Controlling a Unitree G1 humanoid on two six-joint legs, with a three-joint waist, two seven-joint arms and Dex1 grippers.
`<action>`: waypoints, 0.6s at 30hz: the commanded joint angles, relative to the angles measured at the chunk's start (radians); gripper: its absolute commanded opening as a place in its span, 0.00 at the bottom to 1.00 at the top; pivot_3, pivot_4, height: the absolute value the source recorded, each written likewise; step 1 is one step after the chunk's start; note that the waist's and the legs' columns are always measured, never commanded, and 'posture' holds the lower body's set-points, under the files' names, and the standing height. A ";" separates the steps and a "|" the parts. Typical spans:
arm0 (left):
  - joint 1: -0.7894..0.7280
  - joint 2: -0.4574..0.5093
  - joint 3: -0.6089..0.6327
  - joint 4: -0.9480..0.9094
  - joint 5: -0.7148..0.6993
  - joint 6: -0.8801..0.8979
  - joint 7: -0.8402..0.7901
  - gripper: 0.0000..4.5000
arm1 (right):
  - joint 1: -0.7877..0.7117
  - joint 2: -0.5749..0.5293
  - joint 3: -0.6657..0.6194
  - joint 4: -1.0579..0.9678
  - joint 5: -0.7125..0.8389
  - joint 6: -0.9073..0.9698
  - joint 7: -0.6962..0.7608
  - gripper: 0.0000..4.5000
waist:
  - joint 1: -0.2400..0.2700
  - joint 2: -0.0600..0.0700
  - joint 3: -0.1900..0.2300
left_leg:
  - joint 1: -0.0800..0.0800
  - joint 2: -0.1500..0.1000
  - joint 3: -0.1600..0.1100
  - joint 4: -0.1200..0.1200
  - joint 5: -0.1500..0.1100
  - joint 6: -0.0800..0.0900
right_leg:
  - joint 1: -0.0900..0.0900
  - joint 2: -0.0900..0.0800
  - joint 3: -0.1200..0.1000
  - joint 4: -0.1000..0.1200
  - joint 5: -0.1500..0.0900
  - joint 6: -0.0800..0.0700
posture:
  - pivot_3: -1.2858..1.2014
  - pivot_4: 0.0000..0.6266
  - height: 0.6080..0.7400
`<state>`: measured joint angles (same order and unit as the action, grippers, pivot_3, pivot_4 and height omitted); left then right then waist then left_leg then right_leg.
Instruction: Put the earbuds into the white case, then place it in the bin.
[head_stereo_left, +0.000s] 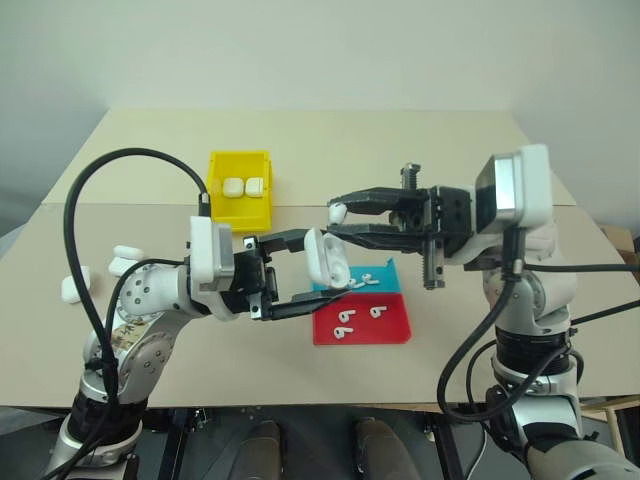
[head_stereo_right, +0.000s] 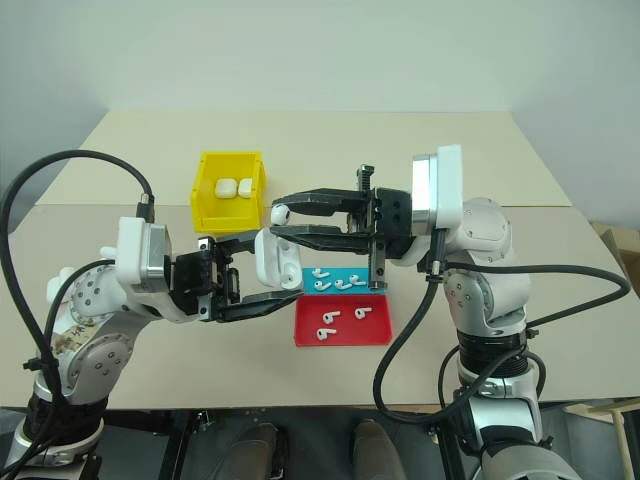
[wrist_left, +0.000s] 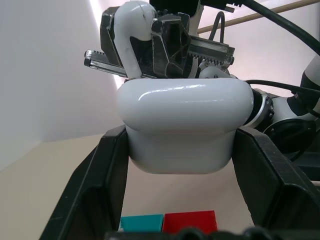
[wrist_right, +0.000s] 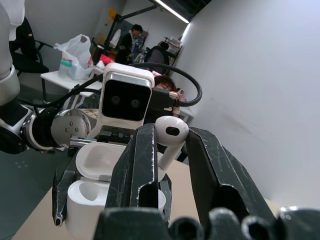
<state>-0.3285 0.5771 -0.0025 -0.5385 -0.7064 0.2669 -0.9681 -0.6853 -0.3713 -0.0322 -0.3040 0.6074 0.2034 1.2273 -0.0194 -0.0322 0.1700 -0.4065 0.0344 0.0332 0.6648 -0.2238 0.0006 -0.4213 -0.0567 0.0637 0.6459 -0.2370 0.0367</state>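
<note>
From left to right I count three spare white cases (head_stereo_left: 98, 275) at the table's left edge, two more in the yellow bin (head_stereo_left: 240, 188), one open case (head_stereo_left: 326, 259) clamped between my left gripper's (head_stereo_left: 322, 268) black fingers above the table, one earbud (head_stereo_left: 338, 212) pinched in my right gripper (head_stereo_left: 340, 222), and several loose earbuds (head_stereo_right: 340, 322) on the teal tray (head_stereo_right: 350, 282) and red tray (head_stereo_right: 340, 336). My right wrist view shows people behind the case's raised lid, while my left wrist view shows the case body wedged between both fingers. The held earbud hangs just above the open case, stem pointing down toward it.
</note>
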 joint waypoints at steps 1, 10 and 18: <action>0.000 0.000 0.009 -0.032 0.000 -0.007 0.006 0.62 | 0.009 -0.017 0.007 -0.011 0.003 -0.041 0.006 0.19 | 0.000 0.000 0.000 | 0.000 0.000 0.000 0.000 0.000 0.000 | 0.000 0.000 0.000 0.000 0.000 0.000 | 0.52 0.24 1.00; -0.006 -0.003 0.006 -0.028 0.000 -0.009 0.008 0.62 | 0.034 -0.037 0.043 0.014 -0.028 -0.092 0.005 0.19 | 0.000 0.000 0.000 | 0.000 0.000 0.000 0.000 0.000 0.000 | 0.000 0.000 0.000 0.000 0.000 0.000 | 0.52 0.24 1.00; -0.002 -0.008 0.000 -0.026 0.005 -0.013 0.006 0.62 | 0.041 -0.039 0.067 0.044 -0.053 -0.132 -0.001 0.19 | 0.002 0.000 0.000 | 0.000 0.000 0.000 0.000 0.000 0.000 | 0.000 0.000 0.000 0.000 0.000 0.000 | 0.52 0.24 1.00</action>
<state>-0.3231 0.5763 -0.0026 -0.5348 -0.6998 0.2666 -0.9621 -0.6491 -0.4019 0.0295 -0.2548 0.5627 0.0929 1.2312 -0.0178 -0.0322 0.1700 -0.4066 0.0344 0.0333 0.6648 -0.2238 0.0006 -0.4213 -0.0567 0.0637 0.6458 -0.2371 0.0367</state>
